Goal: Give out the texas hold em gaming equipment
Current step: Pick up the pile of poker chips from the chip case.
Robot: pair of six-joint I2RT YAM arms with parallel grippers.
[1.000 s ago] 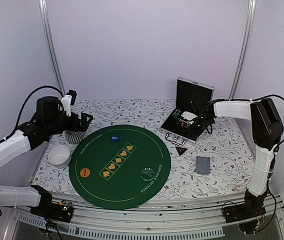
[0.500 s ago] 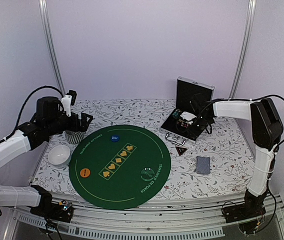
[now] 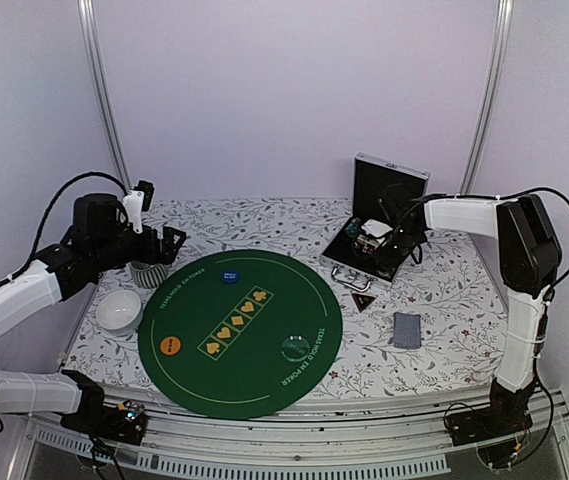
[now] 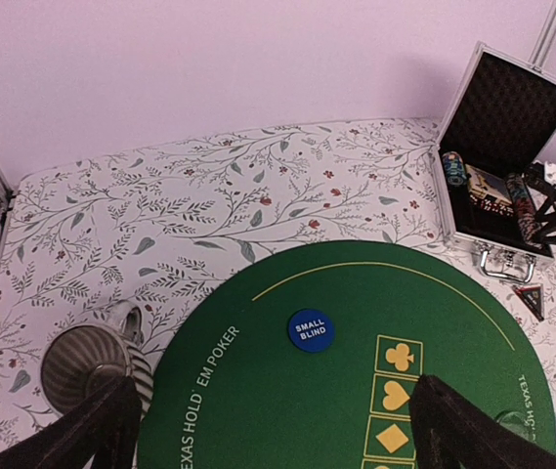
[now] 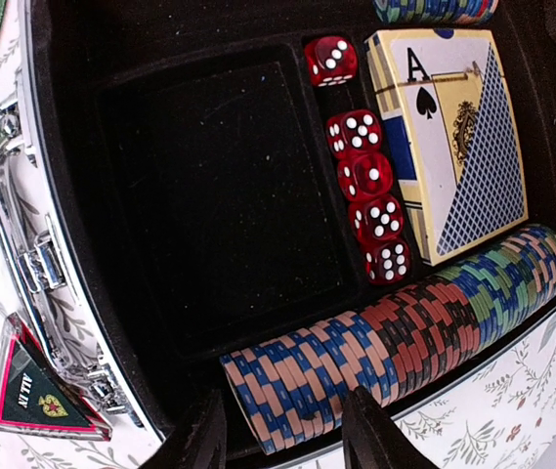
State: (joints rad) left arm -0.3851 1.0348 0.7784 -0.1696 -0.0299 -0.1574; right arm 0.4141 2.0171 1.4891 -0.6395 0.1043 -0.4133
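Hovering part-open over the long row of chips (image 5: pixel 395 332) in the case (image 5: pixel 33 244) at the far right, the right pincer (image 5: pixel 282 410) could close unevenly and spill chips among the dice (image 5: pixel 370 176), while the left pincer (image 4: pixel 273 391) hangs wide open, holding nothing, far left.

The claw (image 5: pixel 282 412) hangs above a chip row (image 5: pixel 405 318) beside red dice (image 5: pixel 365 186) and a card box (image 5: pixel 453 137) in the case (image 5: pixel 209 195).

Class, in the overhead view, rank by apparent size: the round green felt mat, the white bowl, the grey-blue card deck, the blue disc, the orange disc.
1. round green felt mat
2. white bowl
3. grey-blue card deck
4. blue disc and orange disc look alike, so tied.
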